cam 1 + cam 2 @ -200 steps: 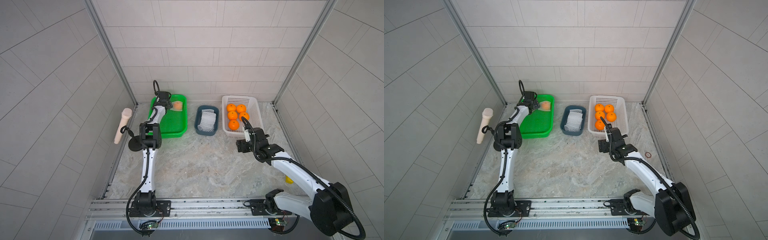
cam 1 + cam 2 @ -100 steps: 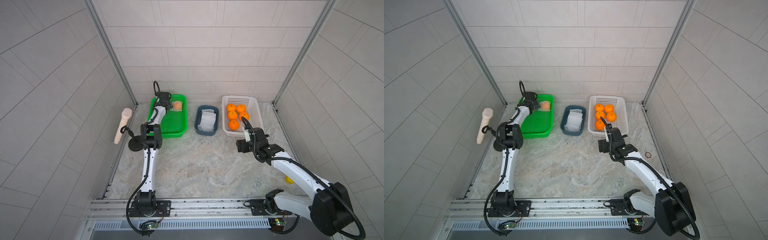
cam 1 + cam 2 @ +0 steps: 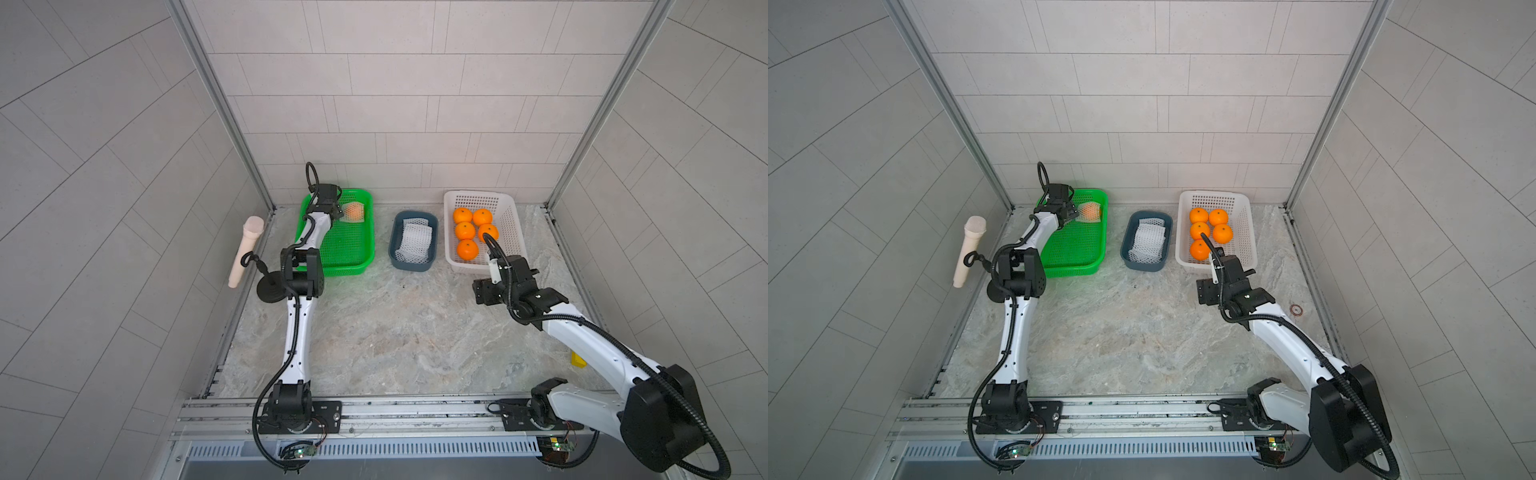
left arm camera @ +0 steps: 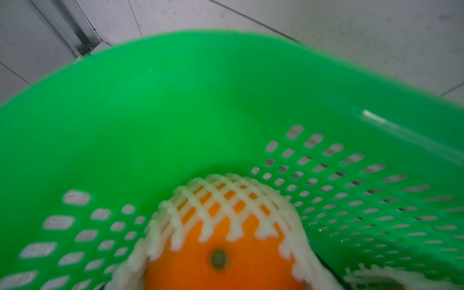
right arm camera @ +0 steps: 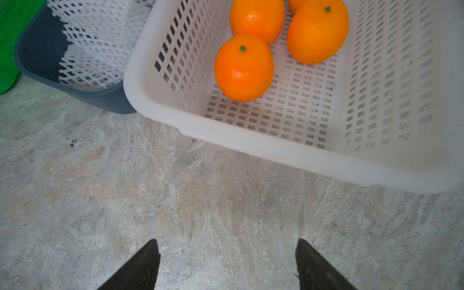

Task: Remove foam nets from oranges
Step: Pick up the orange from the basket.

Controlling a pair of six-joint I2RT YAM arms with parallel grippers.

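Left of the blue bin (image 3: 411, 266), at the far end of the green tray (image 3: 332, 272), sits one of the two netted oranges (image 3: 354, 211) we can see, its foam net (image 4: 226, 193) leaving the stem end bare. The left gripper (image 3: 338, 209) is right against it, presumably to seize it, though we cannot tell how its jaws stand. The bin holds the stripped nets (image 3: 413, 241), kept clear of fruit; right of it, five bare oranges (image 3: 464, 229) lie in the white basket (image 3: 513, 224), and the right gripper (image 5: 226, 253) waits spread and empty just before the basket, likely ready to help.
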